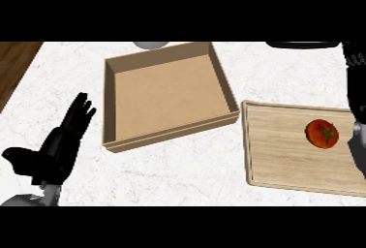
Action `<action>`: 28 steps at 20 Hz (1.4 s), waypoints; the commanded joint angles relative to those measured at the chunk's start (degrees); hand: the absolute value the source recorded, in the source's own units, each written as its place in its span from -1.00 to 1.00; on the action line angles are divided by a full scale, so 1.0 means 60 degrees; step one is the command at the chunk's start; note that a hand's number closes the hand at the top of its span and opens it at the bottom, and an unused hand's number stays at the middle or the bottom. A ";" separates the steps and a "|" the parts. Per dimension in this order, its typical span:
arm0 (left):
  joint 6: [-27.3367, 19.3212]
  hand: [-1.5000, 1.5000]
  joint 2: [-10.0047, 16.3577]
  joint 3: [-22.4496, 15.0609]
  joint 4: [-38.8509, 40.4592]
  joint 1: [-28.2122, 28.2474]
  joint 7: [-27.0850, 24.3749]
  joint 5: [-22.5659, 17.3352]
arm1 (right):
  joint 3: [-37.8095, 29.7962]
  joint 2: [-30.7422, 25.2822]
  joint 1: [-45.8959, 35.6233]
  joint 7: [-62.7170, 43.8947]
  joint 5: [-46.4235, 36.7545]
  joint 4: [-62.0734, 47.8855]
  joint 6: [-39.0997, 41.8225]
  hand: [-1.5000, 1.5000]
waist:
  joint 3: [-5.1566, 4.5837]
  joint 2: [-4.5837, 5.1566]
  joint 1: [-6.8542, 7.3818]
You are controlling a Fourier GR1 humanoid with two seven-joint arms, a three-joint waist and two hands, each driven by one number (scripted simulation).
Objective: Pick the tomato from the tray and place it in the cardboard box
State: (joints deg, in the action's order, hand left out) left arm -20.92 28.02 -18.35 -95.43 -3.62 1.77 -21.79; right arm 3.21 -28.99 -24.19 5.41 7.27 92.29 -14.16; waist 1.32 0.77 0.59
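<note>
Nearest thing is the left hand (53, 145), down at about 8 o'clock in the head view. It's open, with the fingers straight, close together and pointing up toward 1 o'clock and the thumb sticking out to the side. It's held above the white marble counter (186, 169) and isn't holding or touching anything.

Over at 4 o'clock there's the tray (286, 160), a pale wooden board lying flat with a low rim. The tomato (322, 133) sits on it, up in the board's far right part, red with a little green stem on top. So it's on the tray and not in the box.

The right hand (358, 92) only shows as a dark strip along the right edge, at 3 o'clock, just beside the tomato. Too much of it is cut off, so I honestly can't tell if it's open or closed, or whether it touches the tomato.

Further out, from the centre toward 12 o'clock, is the cardboard box (112, 104), open on top and turned a bit skew. Its near right corner comes close to the tray's far left corner.

At the far edge, a grey round thing (150, 44) peeks in at 12 o'clock and a dark object (304, 44) at 1 o'clock, both mostly cut off. A strip of wooden floor (16, 63) shows at 10 o'clock.
</note>
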 commanded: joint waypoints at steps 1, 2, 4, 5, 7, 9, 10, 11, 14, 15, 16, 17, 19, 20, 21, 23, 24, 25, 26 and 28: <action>-0.0221 0.00 0.0619 0.0265 -0.0064 0.0413 0.0313 0.0524 | -0.0246 0.0073 0.0844 0.0895 0.0987 -0.0065 0.1239 -1.00 | -0.0204 -0.0134 -0.0063; -0.0181 0.00 0.0901 0.0590 0.0579 0.0335 -0.0118 0.0698 | -0.0249 -0.0039 0.1117 0.1382 0.1604 -0.0440 0.2151 -1.00 | -0.0188 -0.0080 -0.0064; -0.0513 0.00 0.1550 0.0735 0.1055 0.0370 0.0268 0.1219 | -0.0102 -0.0316 0.1510 0.1560 0.2529 -0.0620 0.3728 -1.00 | -0.0132 -0.0011 -0.0103; -0.0661 0.00 0.1873 0.0949 0.1378 0.0288 0.0173 0.1521 | 0.0240 -0.0288 0.1830 0.1728 0.2689 -0.0626 0.4342 -1.00 | -0.0114 0.0032 -0.0153; -0.0601 0.00 0.1657 0.0710 0.1270 0.0487 0.0281 0.1359 | 0.0267 -0.2727 0.0717 0.2442 -0.0816 0.0118 0.3614 -1.00 | -0.0352 -0.0209 -0.0093; -0.0688 0.00 0.1939 0.0785 0.1605 0.0538 0.0292 0.1641 | 0.0820 -0.3028 0.1719 0.3660 -0.1754 -0.0587 0.4046 -1.00 | -0.0144 0.0143 -0.0103; -0.0800 0.00 0.1998 0.1017 0.1907 0.0402 0.0260 0.1671 | 0.1034 -0.2735 0.2425 0.4552 -0.1674 -0.1255 0.4303 -1.00 | -0.0125 0.0192 -0.0142; -0.0892 0.00 0.1903 0.0836 0.1941 0.0435 0.0305 0.1839 | 0.0765 -0.2314 0.2878 0.5638 -0.0828 -0.2114 0.4732 -1.00 | -0.0104 0.0169 -0.0137; -0.0819 0.00 0.1827 0.0800 0.2131 0.0352 0.0278 0.1844 | 0.0215 -0.2153 0.2791 0.7144 0.0824 -0.3192 0.6403 -1.00 | -0.0101 0.0171 -0.0029; -0.0761 0.00 0.1873 0.0870 0.2029 0.0462 0.0188 0.1777 | 0.0126 -0.2317 0.3081 0.7972 0.0695 -0.3531 0.6705 -1.00 | -0.0095 0.0115 -0.0014; -0.0667 0.00 0.1919 0.0876 0.2344 0.0043 0.0324 0.1847 | 0.0096 -0.2398 0.2709 0.8521 0.0616 -0.3927 0.7070 -1.00 | -0.0108 0.0175 -0.0016; -0.0640 0.00 0.1920 0.0743 0.2096 -0.0001 0.0314 0.1946 | 0.0012 -0.2700 0.2514 0.9001 0.0432 -0.4387 0.7399 -1.00 | -0.0104 0.0150 0.0133; -0.0568 0.00 0.1779 0.0796 0.2528 -0.0001 0.0151 0.1909 | -0.0072 -0.2971 0.2501 1.0145 -0.0297 -0.4906 0.6947 -1.00 | -0.0136 0.0103 0.0072; -0.0557 0.00 0.1739 0.0734 0.2568 -0.0159 0.0332 0.1932 | -0.0074 -0.3108 0.2142 1.0165 -0.0634 -0.5255 0.6576 -1.00 | -0.0129 0.0139 0.0190; -0.0596 0.00 0.1908 0.0860 0.2388 -0.0056 0.0264 0.1961 | -0.0066 -0.3478 0.2280 1.0486 -0.1101 -0.5302 0.6222 -1.00 | -0.0129 0.0070 0.0220; -0.0511 0.00 0.1911 0.0877 0.2789 -0.0400 0.0353 0.2036 | 0.0105 -0.4062 0.1999 1.0530 -0.1956 -0.5390 0.5536 -1.00 | -0.0155 0.0079 0.0123; -0.0292 0.00 0.1773 0.0792 0.2948 -0.0110 0.0042 0.1919 | 0.0265 -0.4527 0.1753 1.0201 -0.2370 -0.5345 0.5409 -1.00 | -0.0182 0.0079 0.0259; -0.0307 0.00 0.1804 0.0769 0.2758 -0.0398 0.0278 0.1968 | 0.0540 -0.4419 0.1630 1.0368 -0.2841 -0.5753 0.5059 -1.00 | -0.0156 0.0112 0.0384; -0.0221 0.00 0.1933 0.0867 0.2818 -0.0305 0.0279 0.1937 | 0.0547 -0.4717 0.1590 1.0627 -0.2989 -0.5994 0.5126 -1.00 | -0.0166 0.0063 0.0354; -0.0551 0.00 0.1427 0.0674 0.3061 -0.0208 -0.0118 0.2194 | 0.1047 -0.4803 0.1163 1.0509 -0.3663 -0.6080 0.4884 -1.00 | -0.0188 0.0060 0.0384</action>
State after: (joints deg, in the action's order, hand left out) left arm -23.51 38.53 -13.69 -79.14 -4.75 2.79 -9.76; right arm 6.55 -54.91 -14.04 57.52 -7.69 60.31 13.97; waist 0.34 1.18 2.39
